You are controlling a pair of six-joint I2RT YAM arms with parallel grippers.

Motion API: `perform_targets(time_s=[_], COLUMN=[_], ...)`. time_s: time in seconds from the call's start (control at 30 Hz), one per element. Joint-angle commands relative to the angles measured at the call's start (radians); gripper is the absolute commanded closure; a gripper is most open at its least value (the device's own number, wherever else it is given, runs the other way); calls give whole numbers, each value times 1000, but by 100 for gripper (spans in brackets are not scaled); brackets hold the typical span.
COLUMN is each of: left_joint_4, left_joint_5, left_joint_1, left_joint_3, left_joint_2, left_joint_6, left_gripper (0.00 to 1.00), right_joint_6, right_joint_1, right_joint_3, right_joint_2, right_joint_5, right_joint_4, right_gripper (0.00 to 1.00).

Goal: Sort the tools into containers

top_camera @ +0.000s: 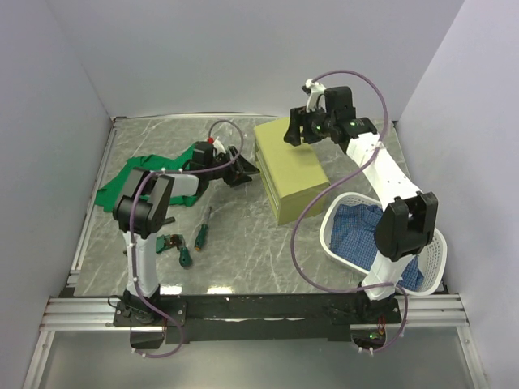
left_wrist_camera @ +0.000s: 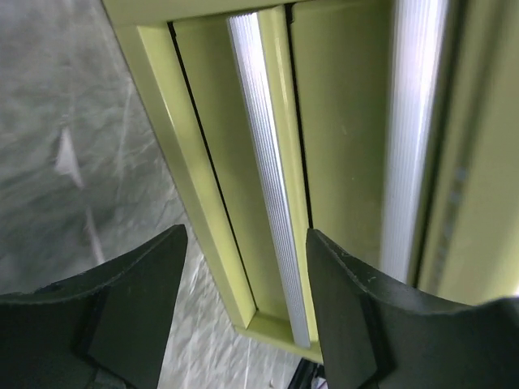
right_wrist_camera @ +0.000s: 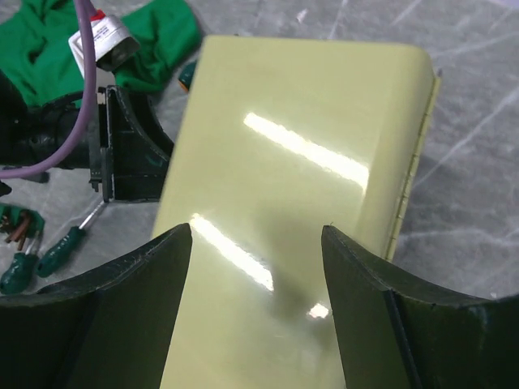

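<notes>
While the screwdrivers (top_camera: 200,236) and hex keys (top_camera: 169,241) lie loose on the table (top_camera: 243,259), well apart from the chest (top_camera: 292,166), nothing looks sorted yet; the left gripper (left_wrist_camera: 243,243), jaws apart, faces its drawer front, and the right gripper (right_wrist_camera: 255,235) hovers spread above its top.

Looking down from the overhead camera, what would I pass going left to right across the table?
green cloth → left gripper → yellow-green chest → white basket
</notes>
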Motion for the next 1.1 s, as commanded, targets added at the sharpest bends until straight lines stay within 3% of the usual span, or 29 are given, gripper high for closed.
perform_targets(time_s=[0.0,0.2,0.43,0.53,0.73,0.93,1.07], left_joint_4=[62,86,353,431,404,543,615], left_joint_5=[1,27,130,162,170,251,274], left_joint_1=[-43,-78,-89,-93,-107,-110,-116], left_joint_3=[74,129,108,108,135,134,149], left_joint_2=[59,151,205,223,260,287,307], left_joint_6=[-42,-63,-157,-200,-198,-243,-280], left_gripper=[36,41,47,56,59,49,49], right_joint_6=[11,-6,-48,-45,-57,-74,-75], right_joint_1=[-15,19,36,36,39,39,40], right_joint_3=[22,28,-4,-9,-29,-50,-47], right_joint_2=[9,45,59,66,80,82,94], right_joint_5=[39,77,86,82,91,79,71], right_joint_4=[17,10,2,-6,-15,-18,-26], right_gripper=[27,25,25,25,25,24,24])
